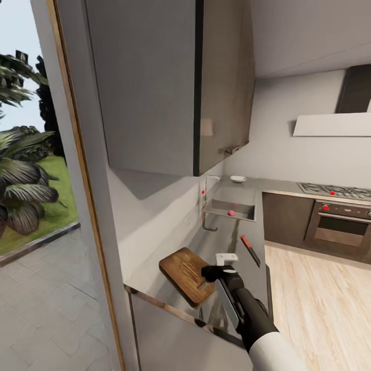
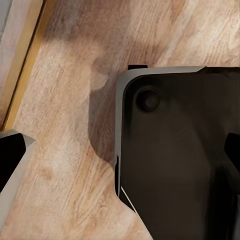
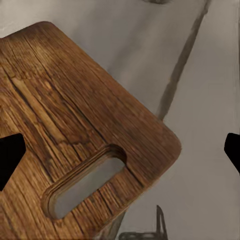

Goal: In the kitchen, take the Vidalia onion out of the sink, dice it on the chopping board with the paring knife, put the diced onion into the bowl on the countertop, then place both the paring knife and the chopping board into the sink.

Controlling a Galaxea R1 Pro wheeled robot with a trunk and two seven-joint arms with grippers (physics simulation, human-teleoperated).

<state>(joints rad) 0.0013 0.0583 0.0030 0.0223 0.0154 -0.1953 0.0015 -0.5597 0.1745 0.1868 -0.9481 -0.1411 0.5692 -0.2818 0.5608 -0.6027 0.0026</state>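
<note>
Here the counter (image 1: pixel 226 232) runs away from the robot toward the sink (image 1: pixel 231 209), where the Vidalia onion (image 1: pixel 231 212) sits. The chopping board (image 1: pixel 186 275) lies at the near end, its long axis angled, slot handle (image 3: pixel 85 187) directly below the right tool (image 1: pixel 220 269), whose fingers are spread wide, gripping nothing. The paring knife (image 1: pixel 250 249) lies beyond, right arm nearest. The left tool's state cannot be told. No readable writing.

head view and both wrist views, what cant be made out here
- Bowl: head view, too small and far to see inside.
- Paring knife: head view, blade small and dark, edge unclear.
- Chopping board: right wrist view, cut off by the frame edges.
- Left gripper: left wrist view, only its tips at the frame edges.
</note>
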